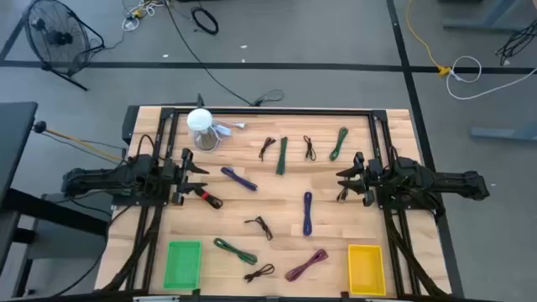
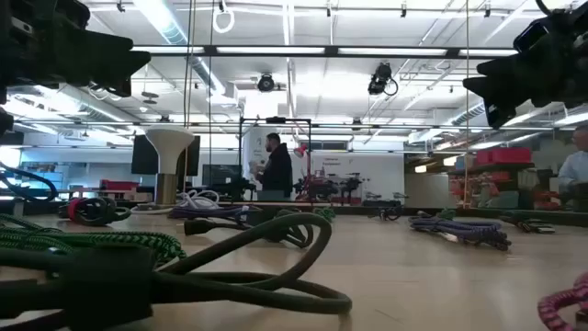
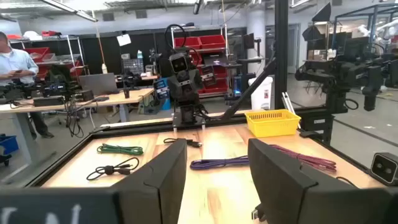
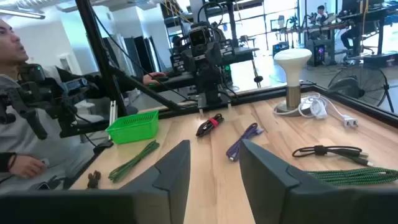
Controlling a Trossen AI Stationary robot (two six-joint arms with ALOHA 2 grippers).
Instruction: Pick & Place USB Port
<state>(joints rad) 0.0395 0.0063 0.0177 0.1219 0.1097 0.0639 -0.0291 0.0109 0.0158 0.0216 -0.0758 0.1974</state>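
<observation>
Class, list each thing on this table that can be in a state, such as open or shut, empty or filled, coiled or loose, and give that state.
Left claw: open, holding nothing.
Right claw: open, holding nothing.
Green bin: empty.
Yellow bin: empty.
Purple cable: bundled straight, lying flat on the table.
Red and black cable: bundled, beside the left claw.
White lamp: upright, cord loose beside it.

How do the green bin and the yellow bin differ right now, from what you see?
The green bin sits at the near edge on the left arm's side; the yellow bin sits there on the right arm's side. Green looks slightly wider than yellow. Both are open-topped rectangular baskets, and both appear empty.
</observation>
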